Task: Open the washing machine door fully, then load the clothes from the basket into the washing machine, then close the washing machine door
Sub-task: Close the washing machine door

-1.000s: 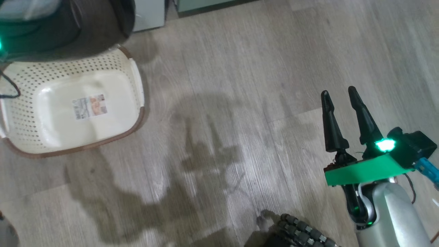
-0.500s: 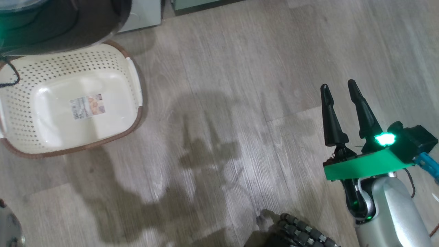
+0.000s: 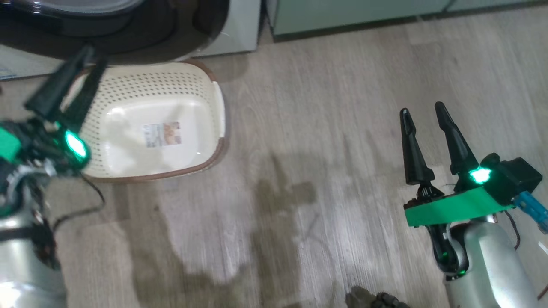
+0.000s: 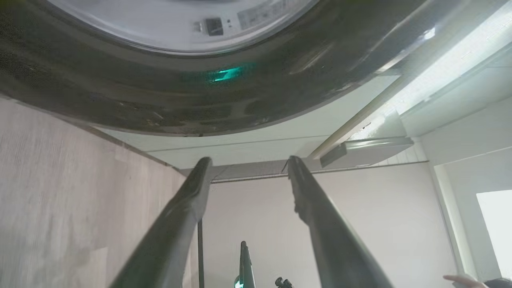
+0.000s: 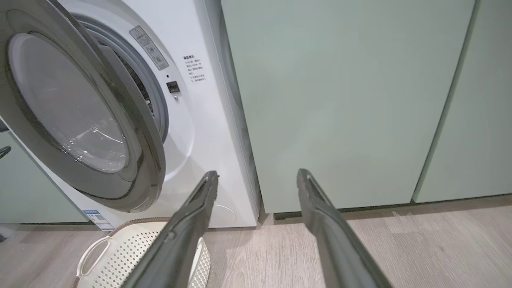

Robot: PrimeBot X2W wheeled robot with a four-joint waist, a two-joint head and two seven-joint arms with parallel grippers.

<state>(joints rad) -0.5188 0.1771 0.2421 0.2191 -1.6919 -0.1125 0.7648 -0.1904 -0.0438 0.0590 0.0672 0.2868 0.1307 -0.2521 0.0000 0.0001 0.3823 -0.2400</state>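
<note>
- Left gripper (image 4: pixel 248 160): fingers moderately apart with nothing between them. The tips aim at the glossy black rim of the washing machine door (image 4: pixel 200 100) from close under it. I can't tell whether they touch.
- The door hangs open at 11 o'clock in the head view, over the far edge of the basket (image 3: pixel 219 112). The rim is curved and slick, so if you push with the fingertips, expect them to skid toward the glass (image 5: pixel 68 108).
- The basket sits at 10 o'clock, its floor bare but for the label (image 3: pixel 162 134). I judge the clothes loaded and closing the only step left. The opening behind the door is mostly hidden, so fabric lying over the seal (image 5: pixel 158 98) could get pinched. Check before you shut it.
- The left arm crosses the basket's 9 o'clock side, and its cable (image 3: pixel 102 197) loops near the brown rim. A low sweep could snag or drag the basket.
- The head view is blurred on the left, so don't trust it for tip placement.
- Right gripper (image 3: pixel 421 111): spread and empty at 4 o'clock over the floor (image 3: pixel 299 128), well apart from the door. Low risk.
</note>
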